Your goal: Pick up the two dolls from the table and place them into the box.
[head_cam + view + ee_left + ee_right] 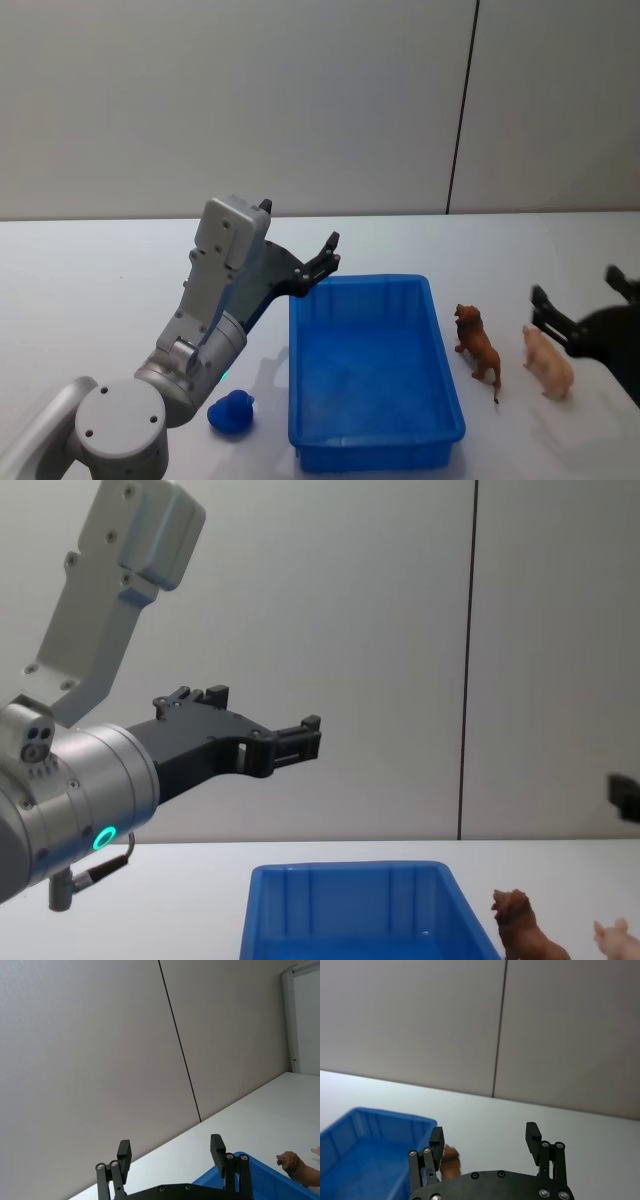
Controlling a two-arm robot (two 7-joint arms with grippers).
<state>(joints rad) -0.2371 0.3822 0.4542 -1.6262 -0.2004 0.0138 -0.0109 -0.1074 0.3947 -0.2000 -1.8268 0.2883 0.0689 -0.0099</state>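
Reaching step: my right tool (577,292), fingers apart, is near the pig (548,362) — next I lower over it; my left tool (325,262) hovers, apart too.

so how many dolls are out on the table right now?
2. The brown doll stands just right of the blue box; the pink doll stands right of that, near the right pincer. None lie in the box. A blue lump left of the box: unclear.
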